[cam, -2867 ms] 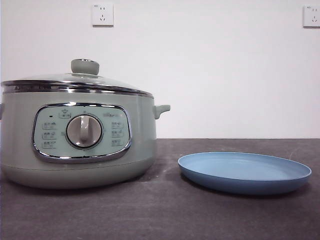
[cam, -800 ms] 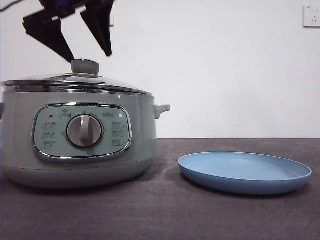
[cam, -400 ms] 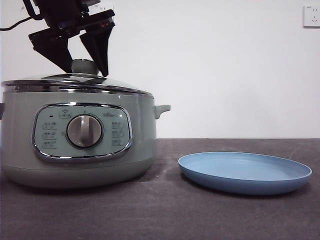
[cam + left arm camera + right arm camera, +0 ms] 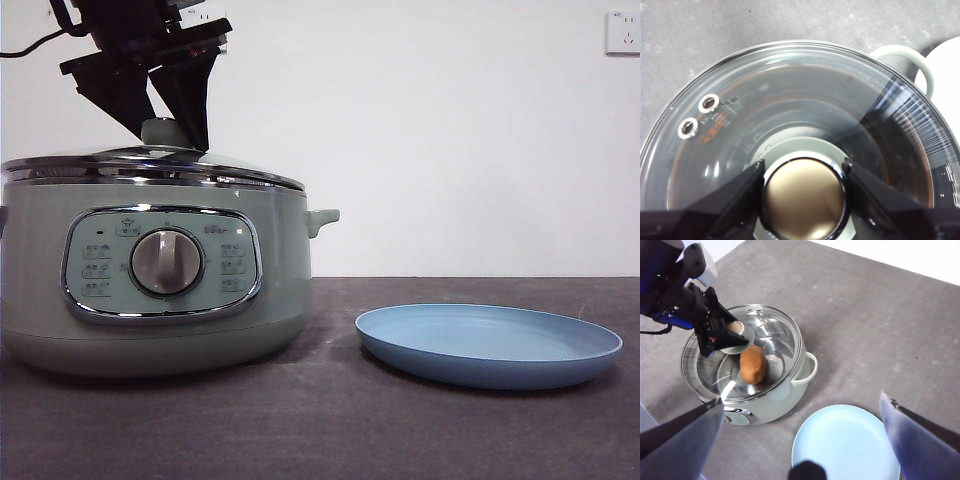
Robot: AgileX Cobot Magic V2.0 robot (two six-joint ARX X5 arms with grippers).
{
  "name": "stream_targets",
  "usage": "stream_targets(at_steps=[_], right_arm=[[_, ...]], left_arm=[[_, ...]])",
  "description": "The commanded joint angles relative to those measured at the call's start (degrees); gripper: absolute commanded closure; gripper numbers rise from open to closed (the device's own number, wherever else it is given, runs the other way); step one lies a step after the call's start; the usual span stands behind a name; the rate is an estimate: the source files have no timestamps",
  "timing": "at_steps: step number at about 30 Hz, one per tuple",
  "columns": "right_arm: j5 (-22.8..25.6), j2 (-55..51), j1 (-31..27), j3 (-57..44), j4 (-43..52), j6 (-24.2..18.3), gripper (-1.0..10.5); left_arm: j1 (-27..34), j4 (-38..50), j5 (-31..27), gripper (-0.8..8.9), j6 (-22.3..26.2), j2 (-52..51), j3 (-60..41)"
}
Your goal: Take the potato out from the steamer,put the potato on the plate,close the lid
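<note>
The steamer point(image 4: 150, 290) stands at the left with its glass lid point(image 4: 150, 160) on. My left gripper point(image 4: 170, 135) has come down from above, and its jaws press both sides of the lid's knob point(image 4: 804, 200). The right wrist view shows the potato point(image 4: 753, 364) lying inside the steamer point(image 4: 785, 390) under the lid point(image 4: 775, 335), with the left gripper point(image 4: 725, 337) on the knob. The light-blue plate point(image 4: 490, 345) lies empty to the right of the steamer, also in the right wrist view point(image 4: 845, 445). My right gripper point(image 4: 801, 399) hangs open high above the table, out of the front view.
The steamer's side handle point(image 4: 322, 218) points toward the plate. A dark grey tabletop point(image 4: 320, 430) runs under both. A white wall with sockets point(image 4: 622, 30) stands behind.
My left gripper came into view from above, lowered onto the lid's knob and closed its jaws on it. The steamer shifted very slightly left. The plate has not moved.
</note>
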Motion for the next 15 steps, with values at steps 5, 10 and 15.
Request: stream_targets(at_steps=[5,10,15], right_arm=[[-0.2,0.1,0.1,0.1,0.1,0.6,3.5],[-0.2,0.1,0.1,0.1,0.1,0.7,3.5],[-2.3,0.1,0.1,0.1,1.1,3.1,3.5]], left_arm=[[0.3,-4.0,-1.6,8.21,1.9,-0.2,5.4],[0.3,-7.3,-1.7,8.21,3.3,-0.2,15.0],[0.3,-11.0,-4.8,8.21,4.9,-0.2,24.9]])
